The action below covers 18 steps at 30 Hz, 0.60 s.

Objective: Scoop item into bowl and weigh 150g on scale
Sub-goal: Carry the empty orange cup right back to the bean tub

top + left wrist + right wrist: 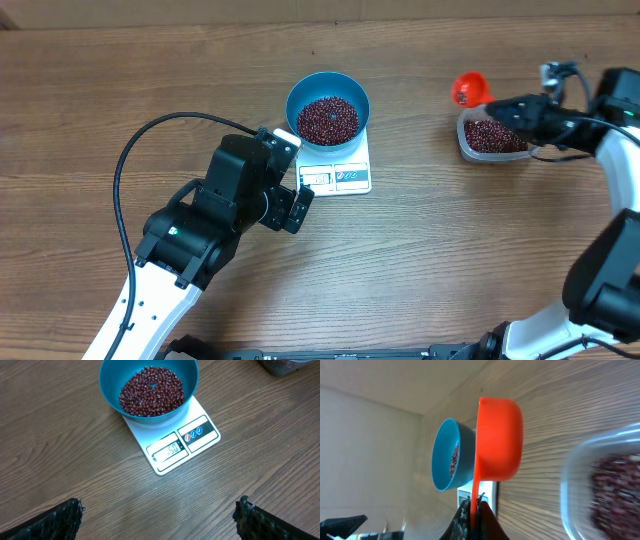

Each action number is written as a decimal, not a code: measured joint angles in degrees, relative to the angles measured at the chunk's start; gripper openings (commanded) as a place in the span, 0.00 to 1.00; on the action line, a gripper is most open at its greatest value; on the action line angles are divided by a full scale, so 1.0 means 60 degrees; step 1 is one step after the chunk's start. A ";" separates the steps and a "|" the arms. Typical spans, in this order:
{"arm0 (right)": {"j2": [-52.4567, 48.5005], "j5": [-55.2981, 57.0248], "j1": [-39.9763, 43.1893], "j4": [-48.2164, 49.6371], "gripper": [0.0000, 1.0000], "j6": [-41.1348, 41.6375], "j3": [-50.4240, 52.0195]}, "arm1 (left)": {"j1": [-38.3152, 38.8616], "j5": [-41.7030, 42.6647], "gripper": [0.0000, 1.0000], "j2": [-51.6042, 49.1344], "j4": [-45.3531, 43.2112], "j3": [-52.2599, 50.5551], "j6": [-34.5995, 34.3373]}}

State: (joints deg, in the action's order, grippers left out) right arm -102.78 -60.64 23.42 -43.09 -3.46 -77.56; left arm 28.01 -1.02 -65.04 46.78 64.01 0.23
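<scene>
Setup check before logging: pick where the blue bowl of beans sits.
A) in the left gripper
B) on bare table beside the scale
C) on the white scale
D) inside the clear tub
C: the blue bowl stands on the white scale, with the display showing just in front of it.

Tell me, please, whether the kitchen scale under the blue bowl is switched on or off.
On: the kitchen scale's display shows dark digits, apparently 150, in the left wrist view.
</scene>
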 measured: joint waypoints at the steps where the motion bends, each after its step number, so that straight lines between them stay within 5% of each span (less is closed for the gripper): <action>1: 0.0127 0.0044 0.0208 -0.0120 0.04 -0.0124 0.0000 | 0.0000 0.0004 1.00 0.0000 0.0000 0.0000 0.0000; 9: 0.2113 0.1315 0.1548 -0.1209 0.04 -0.1326 0.0000 | 0.0000 0.0004 1.00 0.0000 0.0000 0.0000 0.0000; 18: 0.3195 0.4240 0.1129 -0.1282 0.04 -0.2721 0.0000 | 0.0000 0.0004 1.00 0.0000 0.0000 0.0000 0.0000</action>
State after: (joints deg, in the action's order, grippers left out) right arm -83.61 -35.20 30.20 -50.78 -19.79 -77.56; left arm 28.01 -0.99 -65.04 46.78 64.01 0.23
